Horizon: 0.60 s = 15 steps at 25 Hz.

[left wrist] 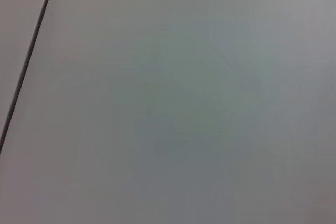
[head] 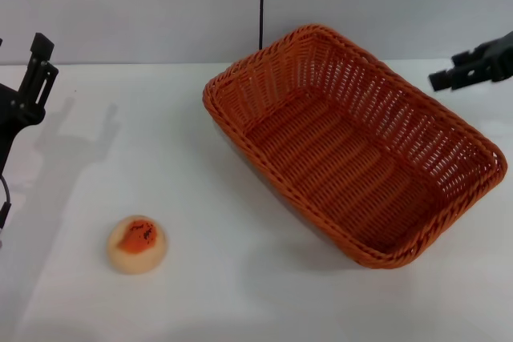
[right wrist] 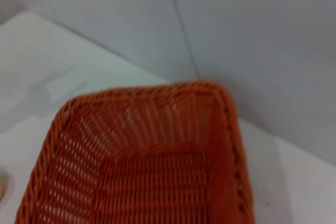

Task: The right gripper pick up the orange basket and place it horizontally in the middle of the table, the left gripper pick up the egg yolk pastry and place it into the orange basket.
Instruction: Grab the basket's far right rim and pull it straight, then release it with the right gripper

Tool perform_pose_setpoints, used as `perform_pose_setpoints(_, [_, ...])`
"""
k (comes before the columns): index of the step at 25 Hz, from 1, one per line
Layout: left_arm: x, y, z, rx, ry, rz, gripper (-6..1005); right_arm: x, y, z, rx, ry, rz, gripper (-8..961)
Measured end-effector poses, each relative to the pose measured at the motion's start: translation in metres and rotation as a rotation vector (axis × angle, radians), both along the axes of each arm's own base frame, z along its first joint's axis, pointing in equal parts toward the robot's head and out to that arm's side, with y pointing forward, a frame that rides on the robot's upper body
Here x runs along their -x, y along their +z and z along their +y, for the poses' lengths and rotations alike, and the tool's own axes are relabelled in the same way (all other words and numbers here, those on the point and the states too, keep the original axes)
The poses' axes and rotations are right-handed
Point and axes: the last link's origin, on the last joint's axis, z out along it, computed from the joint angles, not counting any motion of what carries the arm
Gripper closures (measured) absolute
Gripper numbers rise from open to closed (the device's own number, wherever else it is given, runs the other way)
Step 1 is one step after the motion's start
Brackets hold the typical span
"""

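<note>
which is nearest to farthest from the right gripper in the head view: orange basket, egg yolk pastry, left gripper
From the right gripper, at the table's far right:
1. Orange basket, just beside it, centre-right.
2. Egg yolk pastry, near left of the table.
3. Left gripper, at the far left edge.

The large rectangular orange woven wicker basket (head: 353,146) shows a rough, ribbed weave with a thick braided rim and open slits in its sloping sides; the strands carry a slight sheen. The plain white desk (head: 240,278) under it looks smooth and matt, with soft shadows and no grain. The small round pale cream pastry (head: 137,243) has a smooth, dull dome with an orange-red patch on top. The black left gripper (head: 36,66) and black right gripper (head: 449,76) look like matt hard plastic or metal.
</note>
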Motion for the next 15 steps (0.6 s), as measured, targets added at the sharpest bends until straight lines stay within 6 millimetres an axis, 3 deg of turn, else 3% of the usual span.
perform_pose_setpoints(3, [0.000,-0.001,0.001,0.004,0.004,0.001,279,-0.003,-0.015,-0.002,0.034,-0.011,-0.017,263])
perform_pose_setpoints(15, [0.000,-0.002,0.005,0.014,0.008,0.004,279,-0.011,-0.037,-0.005,0.054,-0.039,-0.058,268])
